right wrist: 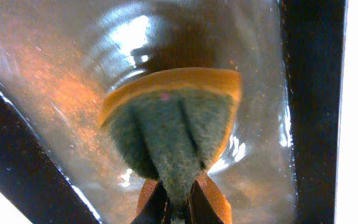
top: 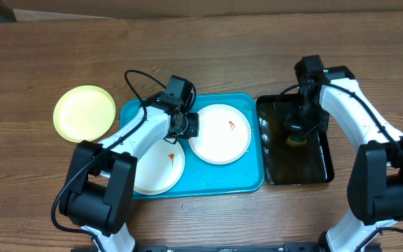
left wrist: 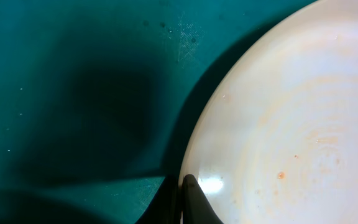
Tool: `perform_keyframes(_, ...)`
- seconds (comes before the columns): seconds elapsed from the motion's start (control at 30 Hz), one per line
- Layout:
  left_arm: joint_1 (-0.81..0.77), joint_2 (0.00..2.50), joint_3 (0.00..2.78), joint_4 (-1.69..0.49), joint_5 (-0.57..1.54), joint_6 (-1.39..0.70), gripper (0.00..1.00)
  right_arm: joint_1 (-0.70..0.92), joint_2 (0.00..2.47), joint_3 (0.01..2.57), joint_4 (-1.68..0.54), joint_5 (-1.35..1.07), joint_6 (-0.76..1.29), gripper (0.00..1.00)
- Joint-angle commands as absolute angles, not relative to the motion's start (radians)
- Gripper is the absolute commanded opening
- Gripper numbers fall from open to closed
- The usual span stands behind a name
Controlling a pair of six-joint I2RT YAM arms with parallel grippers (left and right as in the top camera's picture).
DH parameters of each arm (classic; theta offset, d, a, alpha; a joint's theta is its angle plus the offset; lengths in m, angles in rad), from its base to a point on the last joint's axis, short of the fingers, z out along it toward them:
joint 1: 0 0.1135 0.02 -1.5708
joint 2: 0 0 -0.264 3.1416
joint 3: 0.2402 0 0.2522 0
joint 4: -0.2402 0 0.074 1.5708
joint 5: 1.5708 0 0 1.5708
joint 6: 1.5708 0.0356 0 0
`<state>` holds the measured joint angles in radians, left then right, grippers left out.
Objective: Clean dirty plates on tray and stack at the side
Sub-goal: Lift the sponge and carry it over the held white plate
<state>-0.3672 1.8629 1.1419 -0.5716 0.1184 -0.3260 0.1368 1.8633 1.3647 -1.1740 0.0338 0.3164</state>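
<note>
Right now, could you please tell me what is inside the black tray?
Rippling liquid and a yellow-and-green sponge, pinched in the right tool and dipped into it. The black tray floor under the sponge is hidden.

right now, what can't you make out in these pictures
- Left gripper: the left wrist view cuts it off at the bottom edge; overhead, its own wrist covers it. Whether it pinches the rim of the white plate is unclear.
- Second white plate: overhead, the left arm hides its left part.
- Sponge: overhead, the right gripper and arm cover most of it.
- Yellow plate: too small overhead to rule out faint smears.
</note>
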Motion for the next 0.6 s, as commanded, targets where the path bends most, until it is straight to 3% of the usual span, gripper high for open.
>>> perform_keyframes(0.0, -0.374, 1.844, 1.134, -0.571, 0.104, -0.329, 0.04, 0.150, 1.837, 1.362, -1.191, 0.091, 0.391, 0.04)
perform_keyframes(0.23, -0.375, 1.844, 1.134, -0.571, 0.104, -0.329, 0.04, 0.155, 1.836, 1.379, -1.201, 0.039, 0.343, 0.04)
perform_keyframes(0.57, -0.374, 1.844, 1.134, -0.570, 0.104, -0.329, 0.04, 0.229, 1.836, 1.648, -1.359, 0.004, 0.307, 0.04)
